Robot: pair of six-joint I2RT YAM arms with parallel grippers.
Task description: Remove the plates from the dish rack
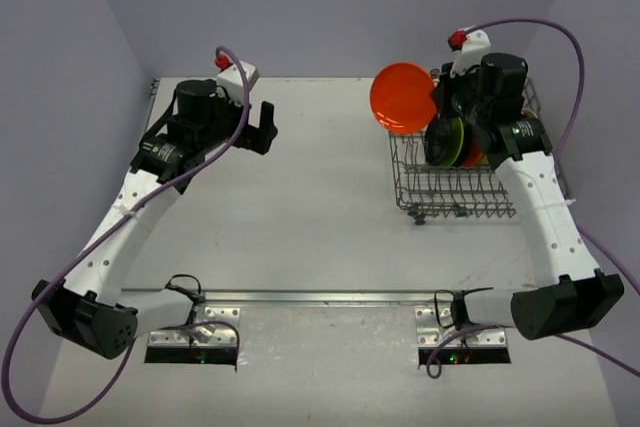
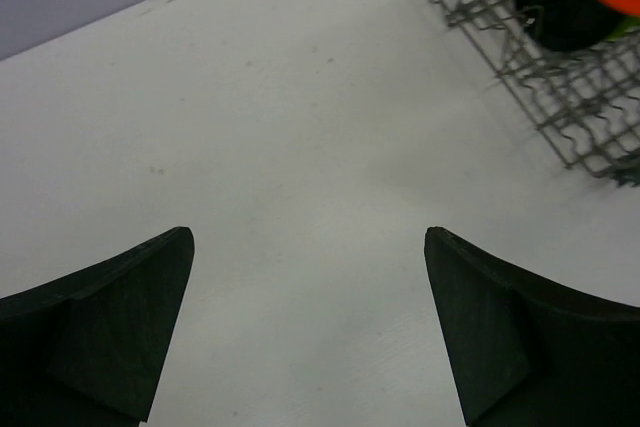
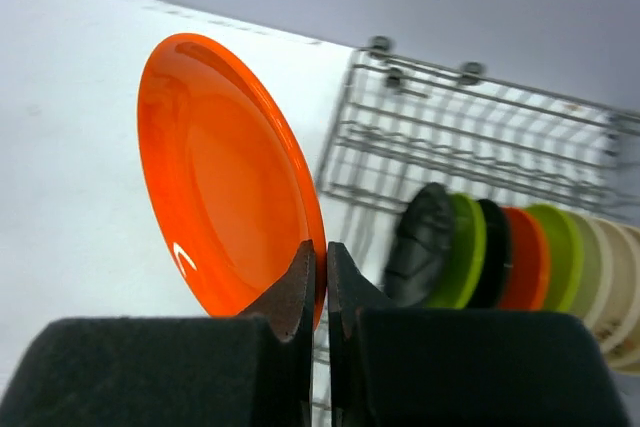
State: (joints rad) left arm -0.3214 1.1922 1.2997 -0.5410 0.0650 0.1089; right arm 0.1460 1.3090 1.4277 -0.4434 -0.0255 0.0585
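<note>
Right gripper (image 3: pixel 320 252) clamped on the right rim of an orange plate (image 3: pixel 215 172), held on edge over the far-left corner of the dish rack (image 1: pixel 452 197) (other plates (image 3: pixel 470 247) stand upright inside). Left gripper (image 2: pixel 308 237), jaws spread and holding nothing, hangs over the table (image 1: pixel 320 207).

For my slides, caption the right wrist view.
Right fingers pinch the orange plate at its rim, beside the dish rack.

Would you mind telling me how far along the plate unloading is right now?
No plate lies on the table yet. The right gripper is shut on an orange plate at the dish rack's corner. A row of plates remains racked; the left gripper hangs open.
</note>
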